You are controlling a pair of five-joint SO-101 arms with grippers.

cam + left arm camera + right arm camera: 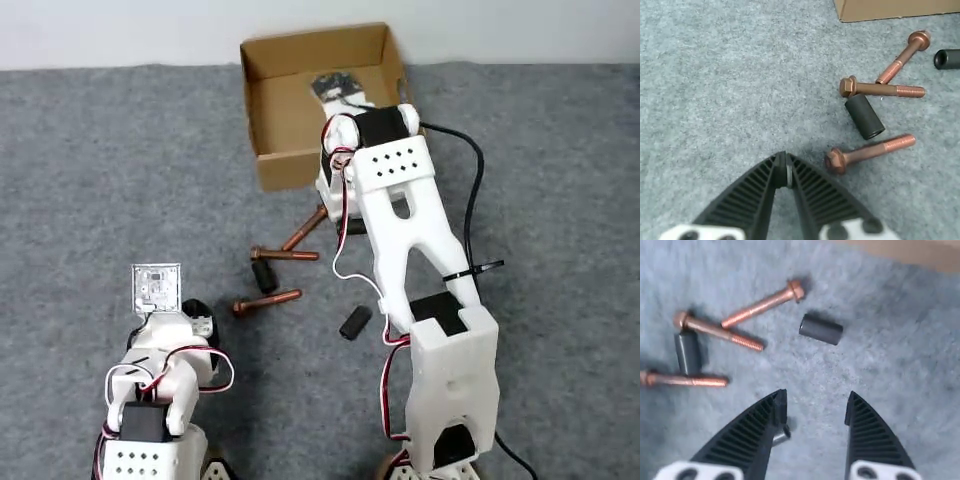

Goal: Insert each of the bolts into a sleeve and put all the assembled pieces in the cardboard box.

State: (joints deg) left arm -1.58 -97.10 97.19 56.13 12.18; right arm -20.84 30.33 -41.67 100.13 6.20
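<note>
Your right end effector (815, 407) hangs released, jaws spread, above the grey carpet-like worktop (900, 355), with the lone short black cylindrical sleeve (821, 329) just ahead of it. That sleeve is round and lies on its side, so an off-centre descent is likely to nudge it into a roll rather than trap it. The bigger risk sits in the cluster of copper-coloured flanged metal bolts. The threaded tip of the diagonal bolt (305, 228) meets the shank of the horizontal bolt (285, 254), and the second black sleeve (263, 275) lies touching or almost touching that same bolt, so closing on any one may drag its neighbours. The third bolt (267, 301) lies apart from them. It is the one nearest your left end effector (785, 170), which is clenched on nothing, and it looks the cleanest first pick. The open brown cardboard box (290, 168) stands beyond the bolts, and its near wall could catch a piece carried low. The dark object (335, 88) seen over it is your own right wrist camera board. No bolt on the worktop sits in a sleeve yet.
</note>
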